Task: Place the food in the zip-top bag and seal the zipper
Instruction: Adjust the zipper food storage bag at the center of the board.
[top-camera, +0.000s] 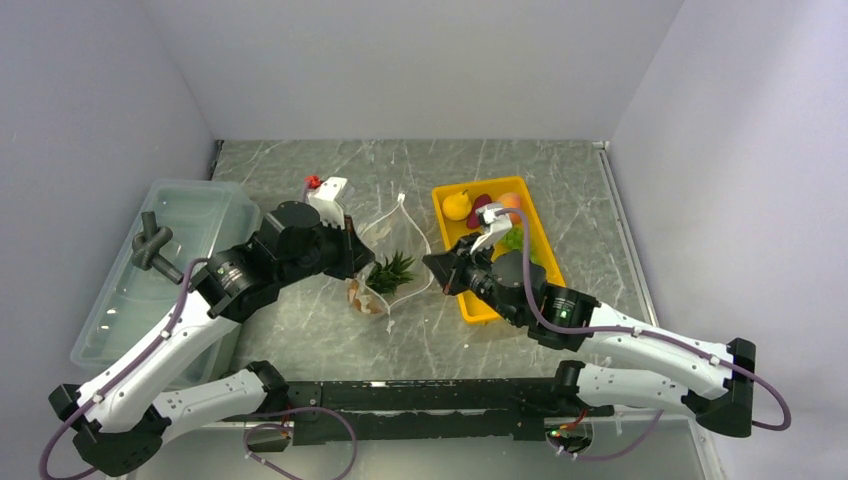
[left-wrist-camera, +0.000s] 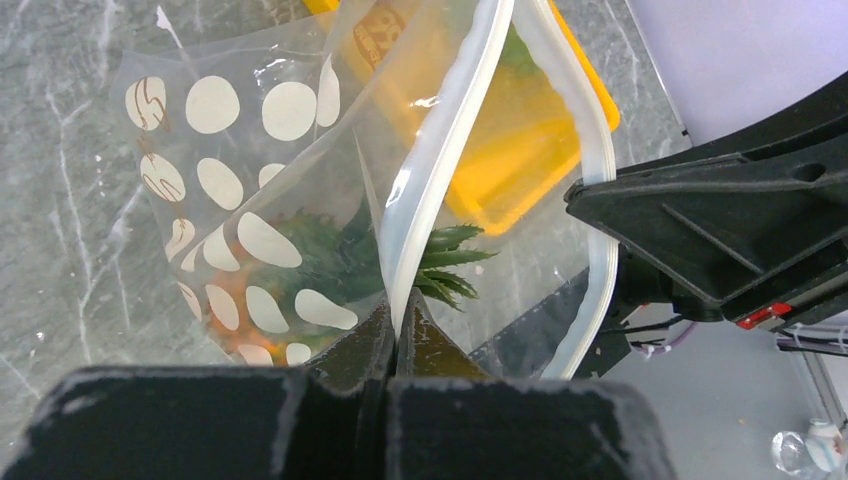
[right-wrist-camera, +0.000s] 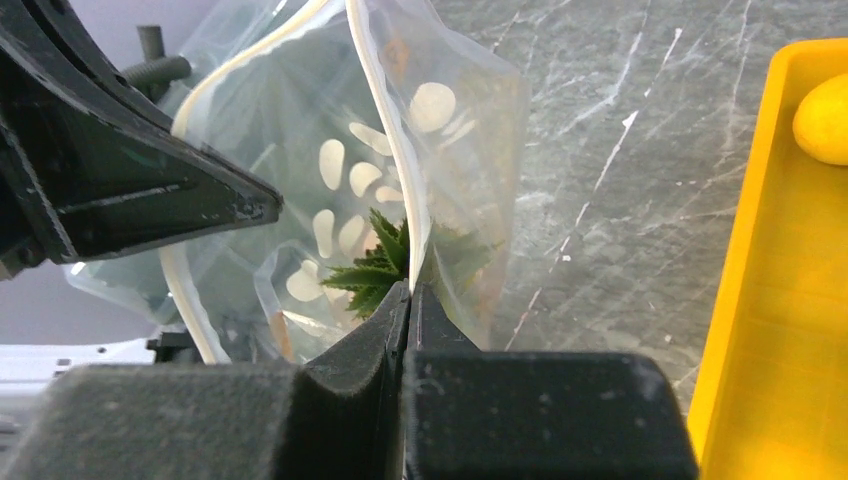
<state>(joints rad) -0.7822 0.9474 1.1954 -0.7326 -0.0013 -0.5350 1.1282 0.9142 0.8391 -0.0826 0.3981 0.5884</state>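
Note:
The zip-top bag (top-camera: 400, 235), clear with white dots, stands mid-table with its mouth spread open. An orange pineapple with a green crown (top-camera: 392, 272) lies inside it; the crown (left-wrist-camera: 450, 262) also shows in the right wrist view (right-wrist-camera: 375, 265). My left gripper (top-camera: 362, 262) is shut on the left strip of the zipper (left-wrist-camera: 440, 150), pinched at the fingertips (left-wrist-camera: 397, 325). My right gripper (top-camera: 432, 268) is shut on the opposite zipper strip (right-wrist-camera: 385, 130), which runs into its closed jaws (right-wrist-camera: 409, 292). More food sits in the yellow tray: a peach-coloured fruit (top-camera: 510, 200), a dark red piece (top-camera: 480, 207) and a green bunch (top-camera: 513, 240).
The yellow tray (top-camera: 470, 305) lies right of the bag under my right arm, with a yellow fruit (top-camera: 456, 205) at its far end. A translucent lidded bin (top-camera: 190, 215) stands at the left with a dark grey fitting (top-camera: 150, 245) on it. White walls enclose the marble table.

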